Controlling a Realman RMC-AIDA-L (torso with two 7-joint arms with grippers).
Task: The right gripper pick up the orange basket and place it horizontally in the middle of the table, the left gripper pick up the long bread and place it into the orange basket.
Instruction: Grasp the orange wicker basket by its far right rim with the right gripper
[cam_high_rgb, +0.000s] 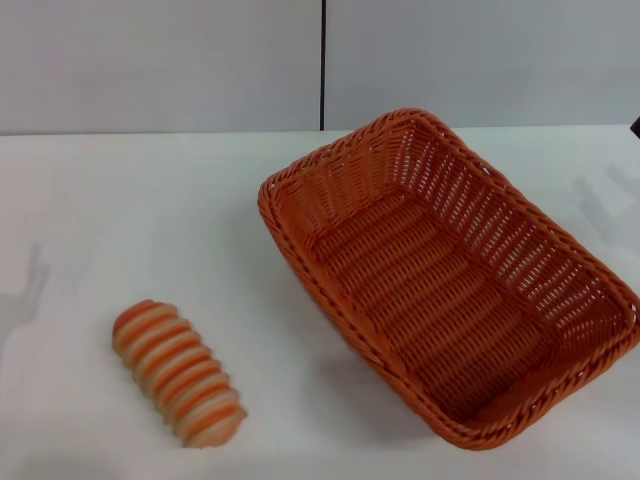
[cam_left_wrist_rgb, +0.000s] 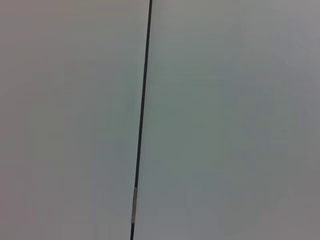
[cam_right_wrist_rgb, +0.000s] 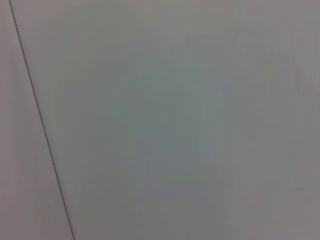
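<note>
In the head view the orange basket lies empty on the white table, right of centre. Its long side runs diagonally from the back middle toward the front right. The long bread, ribbed in orange and cream, lies on the table at the front left, well apart from the basket. Neither gripper shows in any view. Both wrist views show only grey wall.
A grey wall with a dark vertical seam stands behind the table. The same seam crosses the left wrist view, and a seam crosses the right wrist view. A tiny dark sliver touches the head view's right edge.
</note>
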